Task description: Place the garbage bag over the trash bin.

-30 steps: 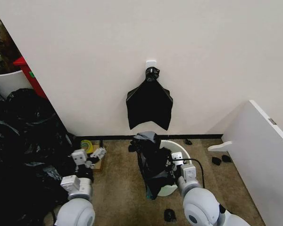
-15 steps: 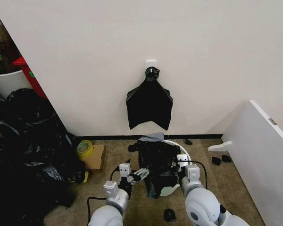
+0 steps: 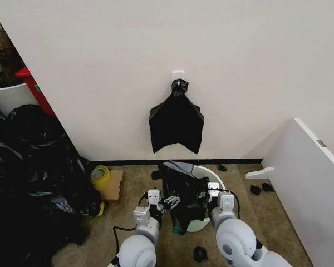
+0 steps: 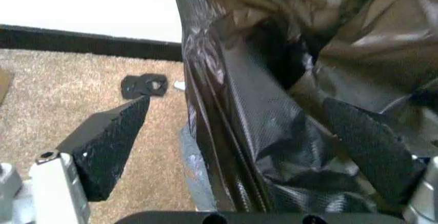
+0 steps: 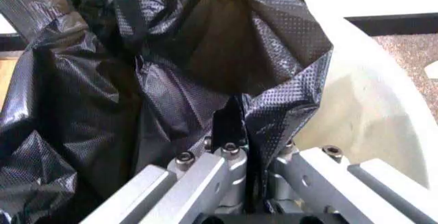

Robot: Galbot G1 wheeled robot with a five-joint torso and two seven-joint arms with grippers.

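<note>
The garbage bag (image 3: 182, 192), black and crinkly, drapes over the left side of the cream-white trash bin (image 3: 214, 177) on the carpet by the wall. My right gripper (image 3: 205, 196) is over the bin, shut on a fold of the garbage bag (image 5: 171, 80); in the right wrist view the fingers (image 5: 229, 126) pinch the film beside the bin's inner wall (image 5: 370, 106). My left gripper (image 3: 170, 201) sits at the bag's left edge, open. Its two fingers (image 4: 110, 144) straddle a hanging fold of the bag (image 4: 274, 131).
A flat black bundle (image 3: 177, 122) hangs from a wall hook above the bin. A heap of black sacks (image 3: 28, 178) fills the left, beside a yellow tape roll (image 3: 100, 175) on a cardboard box (image 3: 114, 186). A white board (image 3: 306, 183) leans at the right. Small black scraps (image 3: 200, 254) lie on the carpet.
My left arm swung from the left by the sacks over to the bag, and its open fingers now straddle the bag's edge. The bag spread wider over the bin. The right gripper kept its hold.
</note>
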